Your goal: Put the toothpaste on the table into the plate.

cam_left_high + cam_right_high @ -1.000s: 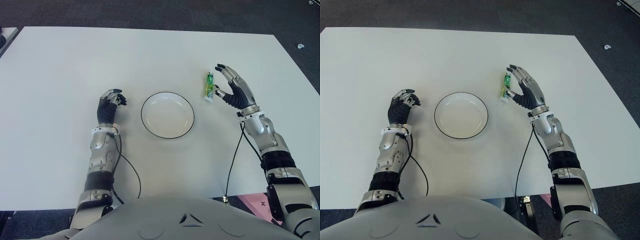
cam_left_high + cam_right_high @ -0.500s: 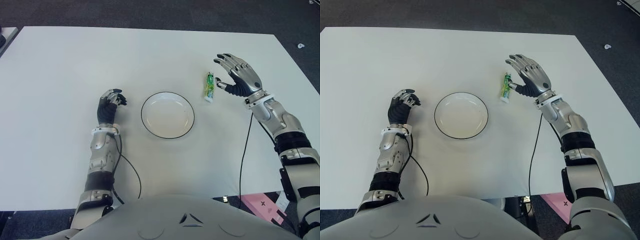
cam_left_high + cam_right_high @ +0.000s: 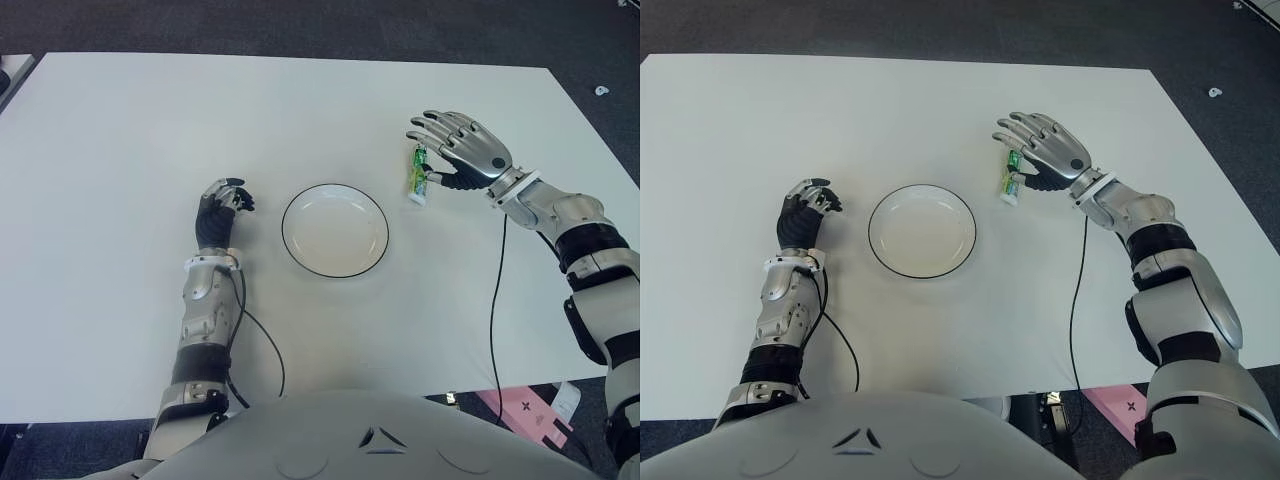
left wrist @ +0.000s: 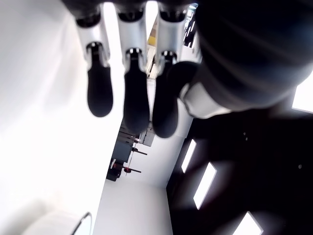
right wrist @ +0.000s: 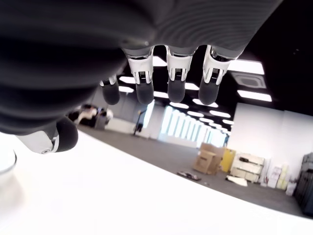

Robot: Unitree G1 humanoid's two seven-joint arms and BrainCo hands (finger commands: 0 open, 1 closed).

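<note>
White counter: holds all items. White plate with dark rim: centre of counter, nothing in it. Right hand: over toothpaste tube, fingers spread, thumb tip near tube, contact uncertain; nothing gripped. Left hand: left of plate, fingers curled, holding nothing. Toothpaste tube, green and white: flat on counter, just right of plate, outside rim. Task status: not begun in effect; grasp, lift, transfer into plate all outstanding.

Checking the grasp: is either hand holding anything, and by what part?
Nothing is held. The right hand is open over the toothpaste lying on the table; the left hand is curled, empty.
</note>
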